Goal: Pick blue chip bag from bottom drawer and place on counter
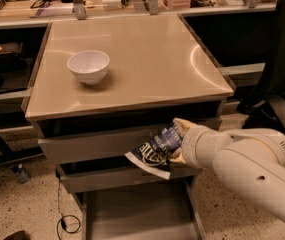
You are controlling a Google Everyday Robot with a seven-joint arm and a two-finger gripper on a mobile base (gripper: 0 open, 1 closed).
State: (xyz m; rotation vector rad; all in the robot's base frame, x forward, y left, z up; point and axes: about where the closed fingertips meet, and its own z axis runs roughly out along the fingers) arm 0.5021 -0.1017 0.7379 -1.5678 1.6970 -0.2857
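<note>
**Bag held above open drawer**

The bottom drawer stands pulled out. Above it, before the upper drawer fronts, the gripper clamps the blue chip bag. Beyond, a white bowl sits on the counter.

There is one blue chip bag, and one hand grips it in front of the drawers. The drawers are three, and the bottom drawer is pulled out. One white bowl stands on the one desk. One robot arm is in view.
</note>
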